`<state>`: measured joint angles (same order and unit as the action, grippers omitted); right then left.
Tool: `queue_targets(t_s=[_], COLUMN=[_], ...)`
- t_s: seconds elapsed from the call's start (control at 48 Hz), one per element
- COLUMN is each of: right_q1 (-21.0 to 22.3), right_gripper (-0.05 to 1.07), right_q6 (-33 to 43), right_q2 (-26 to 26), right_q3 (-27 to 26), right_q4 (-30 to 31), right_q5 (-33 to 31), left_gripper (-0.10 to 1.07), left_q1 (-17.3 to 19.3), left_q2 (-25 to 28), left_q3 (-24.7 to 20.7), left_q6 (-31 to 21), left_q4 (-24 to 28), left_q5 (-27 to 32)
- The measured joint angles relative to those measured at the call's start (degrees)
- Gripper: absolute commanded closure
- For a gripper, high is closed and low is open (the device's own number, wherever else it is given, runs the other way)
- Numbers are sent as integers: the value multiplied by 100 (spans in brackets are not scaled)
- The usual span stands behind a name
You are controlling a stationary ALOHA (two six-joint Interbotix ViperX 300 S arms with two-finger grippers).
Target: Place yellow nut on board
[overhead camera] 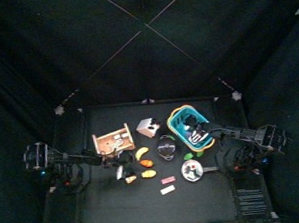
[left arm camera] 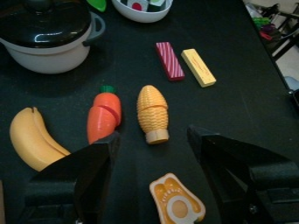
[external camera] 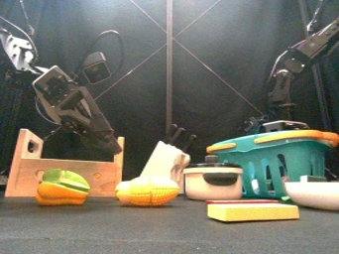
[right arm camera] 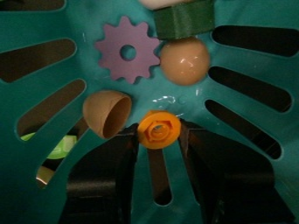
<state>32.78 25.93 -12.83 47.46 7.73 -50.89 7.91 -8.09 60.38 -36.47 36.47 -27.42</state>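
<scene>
right hand open at yellow nut in basket | step: grab | next: close, carry to board at 9 o'clock | left hand wide

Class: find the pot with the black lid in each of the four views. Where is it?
Top: pot right of middle, toward the back edge.
Front: low, right of centre.
Left wrist: beyond the banana, at.
Right wrist: not in it.
Landmark: teal basket, beside the pot in top and front views.
</scene>
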Motion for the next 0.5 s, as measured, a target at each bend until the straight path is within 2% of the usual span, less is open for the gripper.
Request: queue_targets(t_s=[0.292,0.5], right_q1=[-44,-299], right_gripper=[43,43], right_q6=[0,9], right_q2=[-396,-782], right_q3=[-229,-439], right_q4=[9,-167], right_q5=[-308,-325], left_gripper=[2,2], left_q1=[0,0], left_q2=[-9,-9], left_q3=[0,0], left_q6=[0,-9], left_q4=[0,0], left_q5=[0,9])
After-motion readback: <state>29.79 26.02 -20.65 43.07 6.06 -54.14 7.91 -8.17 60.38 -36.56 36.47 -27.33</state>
